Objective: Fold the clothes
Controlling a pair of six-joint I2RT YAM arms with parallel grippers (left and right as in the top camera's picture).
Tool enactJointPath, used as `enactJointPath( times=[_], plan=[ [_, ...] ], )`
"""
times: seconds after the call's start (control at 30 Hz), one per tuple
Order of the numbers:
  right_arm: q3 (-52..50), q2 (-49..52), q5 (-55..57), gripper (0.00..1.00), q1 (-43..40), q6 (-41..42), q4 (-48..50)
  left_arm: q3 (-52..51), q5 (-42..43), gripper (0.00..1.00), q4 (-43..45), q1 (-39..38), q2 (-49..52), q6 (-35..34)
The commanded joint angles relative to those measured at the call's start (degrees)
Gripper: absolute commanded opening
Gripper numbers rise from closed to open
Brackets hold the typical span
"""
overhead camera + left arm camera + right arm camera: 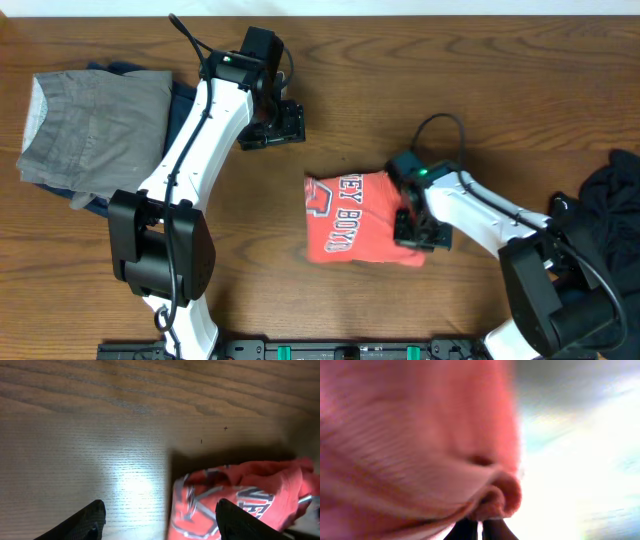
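Nearest me: the T-shirt (350, 225) is lying in a partly folded block on the table (400, 80), right of centre, white lettering (348, 215) facing up.

My right gripper (412, 228) is sitting on the shirt's right edge. In the wrist view the fingers (465, 532) are pressing together with a rolled lip of coral cloth bunching at their tips, so I am reading it as clamped on that edge. The view is blurred, so I cannot tell how many layers are caught.

Judgement: I am treating this as one turn of the whole shirt on the table, right edge swinging towards the far side. Keeping low over the table, travelling towards the far side, lowering flat before letting go. A thin pinch may slip, and dragging may skew the layers beneath.

Right: a dark heap (615, 190) is waiting, well apart.

Farther: my left gripper (290, 122) is hanging over bare wood beyond the shirt's far-left corner, fingers spread, holding nothing. Pinning that corner would be useful.

Far left: a grey garment (95, 125) is lying folded.
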Motion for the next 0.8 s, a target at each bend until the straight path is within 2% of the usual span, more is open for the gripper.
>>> enactJointPath(
  times=[0.0,0.07,0.17,0.23,0.43,0.6,0.7,0.77],
  plan=[
    [0.4,-0.5,12.2,0.13,-4.5,-0.4,8.2,-0.1,0.6,0.72,-0.1,-0.1,1.0,1.0],
    [1.1,-0.5,10.5,0.26,-6.4,-7.2,16.4,-0.1,0.6,0.72,-0.1,-0.2,1.0,1.0],
    [3.0,-0.5,4.5,0.36,-8.3,-15.6,25.5,-0.1,0.7,0.74,-0.2,-0.8,1.0,1.0],
    [5.4,-0.5,3.3,0.39,-8.9,-17.0,26.9,-0.1,0.8,0.79,-0.2,-1.3,1.0,1.0],
    [13.2,-2.9,3.8,0.41,-9.7,-17.0,17.6,-0.2,1.4,0.88,0.3,-2.9,1.0,1.9],
    [15.2,-7.8,3.8,0.43,-10.4,-17.0,7.6,-0.2,14.5,0.99,2.6,-3.3,1.3,12.5],
    [15.2,-10.6,4.0,0.45,-10.5,-17.0,3.5,-0.2,17.3,0.98,3.6,-3.3,2.3,16.1],
    [15.2,-12.1,4.0,0.52,-10.5,-17.0,1.1,-0.2,19.8,0.98,3.8,-3.3,3.6,19.6]
  ],
)
